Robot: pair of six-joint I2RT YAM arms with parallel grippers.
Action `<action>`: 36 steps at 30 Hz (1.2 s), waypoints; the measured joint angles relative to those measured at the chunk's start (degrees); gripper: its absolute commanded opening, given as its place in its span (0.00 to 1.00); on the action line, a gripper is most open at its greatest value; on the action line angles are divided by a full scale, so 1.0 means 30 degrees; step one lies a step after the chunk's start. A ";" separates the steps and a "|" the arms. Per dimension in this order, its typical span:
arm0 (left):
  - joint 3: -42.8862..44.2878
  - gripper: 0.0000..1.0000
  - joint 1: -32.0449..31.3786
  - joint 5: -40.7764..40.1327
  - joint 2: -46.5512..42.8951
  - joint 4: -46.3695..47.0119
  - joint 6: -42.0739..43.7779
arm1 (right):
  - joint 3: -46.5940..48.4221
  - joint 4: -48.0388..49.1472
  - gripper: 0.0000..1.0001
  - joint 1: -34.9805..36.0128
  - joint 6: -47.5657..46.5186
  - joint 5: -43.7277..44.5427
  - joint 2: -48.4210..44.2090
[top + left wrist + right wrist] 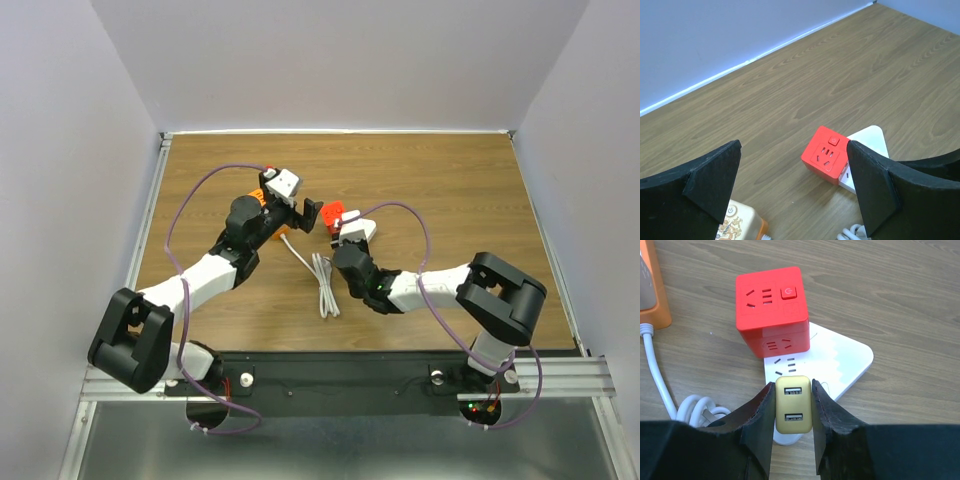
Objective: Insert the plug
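My right gripper (793, 386) is shut on a gold two-port USB charger plug (794, 405). It holds the plug over the near end of a white power strip (842, 360), just in front of the strip's free socket slots (785, 366). Whether the prongs are in a socket is hidden. A red cube socket (771, 310) sits on the strip's far end. In the top view the right gripper (347, 245) is at the strip (362, 229). My left gripper (795, 185) is open and empty, hovering beside the red cube (824, 155), and shows in the top view (310, 212).
An orange and cream power strip (737, 222) lies on the table under the left gripper, also in the right wrist view (652, 290). Its white cable is coiled (325, 285) on the wooden table (450, 190) in front of the strips. Walls surround the table.
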 measured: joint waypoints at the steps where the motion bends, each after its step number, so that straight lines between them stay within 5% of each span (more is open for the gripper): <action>1: 0.0000 0.98 0.0007 0.0022 -0.0029 0.0044 0.0000 | 0.0000 0.0007 0.01 0.0051 0.0066 0.0066 0.0029; 36: -0.0357 0.98 0.0007 0.0925 -0.0721 0.0546 0.0000 | -0.0554 0.1355 0.01 0.0714 0.4539 0.1974 0.0969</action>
